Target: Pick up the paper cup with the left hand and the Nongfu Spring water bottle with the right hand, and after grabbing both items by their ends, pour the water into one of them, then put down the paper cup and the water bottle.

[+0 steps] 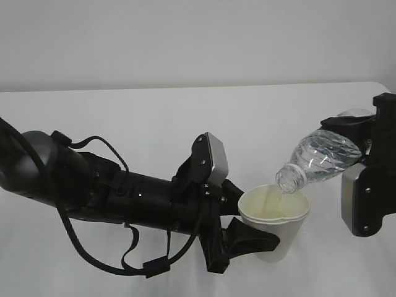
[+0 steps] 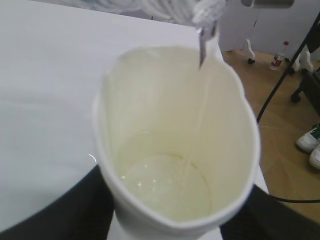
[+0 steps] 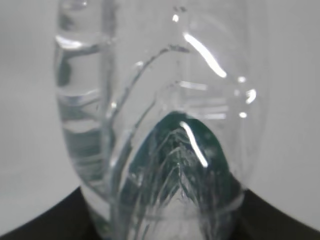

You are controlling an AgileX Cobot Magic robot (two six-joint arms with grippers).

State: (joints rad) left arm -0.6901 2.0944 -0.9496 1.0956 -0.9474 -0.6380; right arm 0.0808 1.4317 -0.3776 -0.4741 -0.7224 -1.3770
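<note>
Currently the left end effector (image 1: 247, 232) clamps the off-white tapered paper cup (image 1: 274, 216) above the white surface (image 1: 154, 117); the right end effector (image 1: 365, 145) clamps the clear ribbed plastic bottle (image 1: 322, 158), tilted mouth-down. The thin water stream (image 2: 201, 55) enters near the rim — the operator should hold the tilt steady, mouth centred.

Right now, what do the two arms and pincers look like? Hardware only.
Left arm: bulky, black, rounded dark-grey shoulder housing, black cables looping under and over it, a grey square plate near the wrist, black pincer. Right pincer: black, blocky, with a flat light-grey panel and no visible cables.
</note>
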